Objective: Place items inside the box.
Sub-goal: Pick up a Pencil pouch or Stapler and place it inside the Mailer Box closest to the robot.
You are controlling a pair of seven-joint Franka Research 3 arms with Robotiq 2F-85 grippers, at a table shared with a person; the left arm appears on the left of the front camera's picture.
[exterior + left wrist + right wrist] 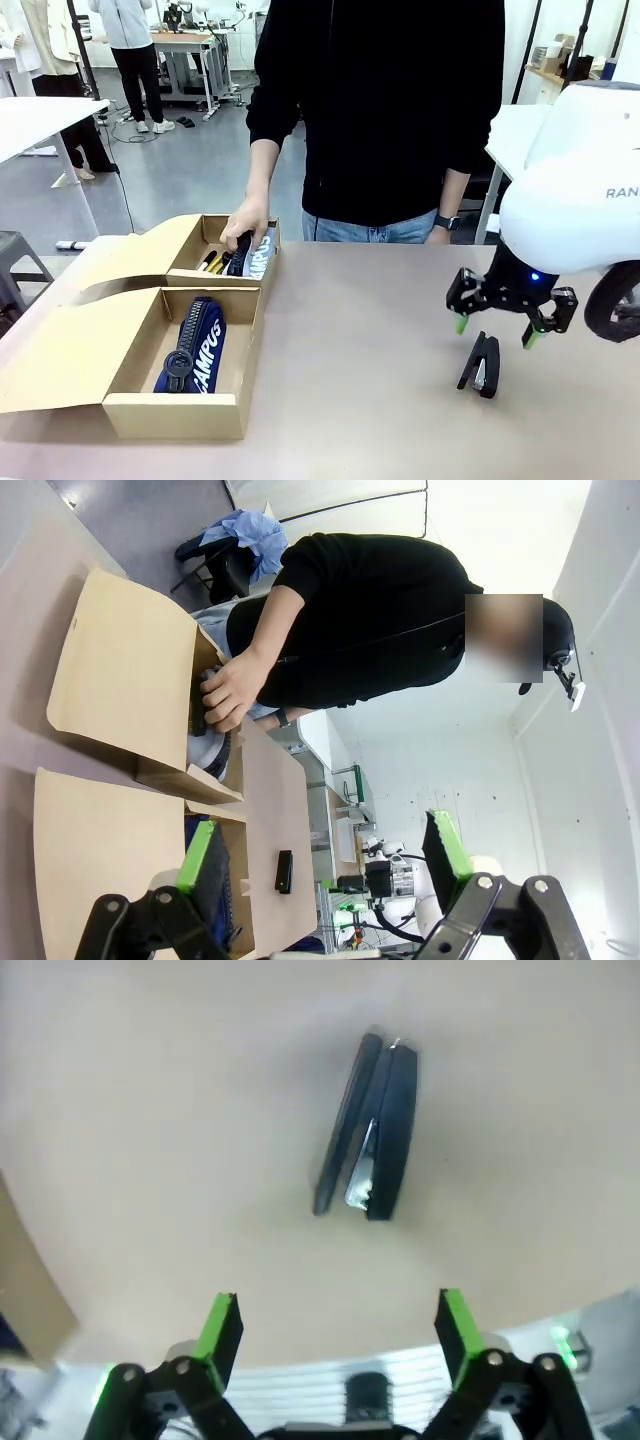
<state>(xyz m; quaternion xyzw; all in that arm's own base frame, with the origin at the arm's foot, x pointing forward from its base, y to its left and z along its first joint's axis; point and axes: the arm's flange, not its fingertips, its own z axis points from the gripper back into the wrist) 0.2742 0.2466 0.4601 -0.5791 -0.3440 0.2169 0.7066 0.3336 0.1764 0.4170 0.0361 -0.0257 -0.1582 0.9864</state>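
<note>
Largest first: the tan table (380,330) fills the lower half of the front view. A person (400,100) in a black top stands at upper centre, behind its far edge. Two boxes sit at lower left with both flap lids folded out to the left.

In the nearer box we see the navy "CAMPUS" pouch (195,345) lying lengthwise with a dark round item on top; we cannot tell what that is. The person's hand (243,225) reaches into the farther box, onto a dark item beside a grey-white printed pouch (261,256) and some yellow-black pens or tools (212,262).

The right gripper (495,332) is at centre right, pointing down, jaws spread wide and holding nothing. The black stapler (481,365) lies on the table just below it, slightly sprung open, well apart from the boxes.

The left gripper (322,865) is at the bottom of its wrist view, jaws wide apart and empty.
</note>
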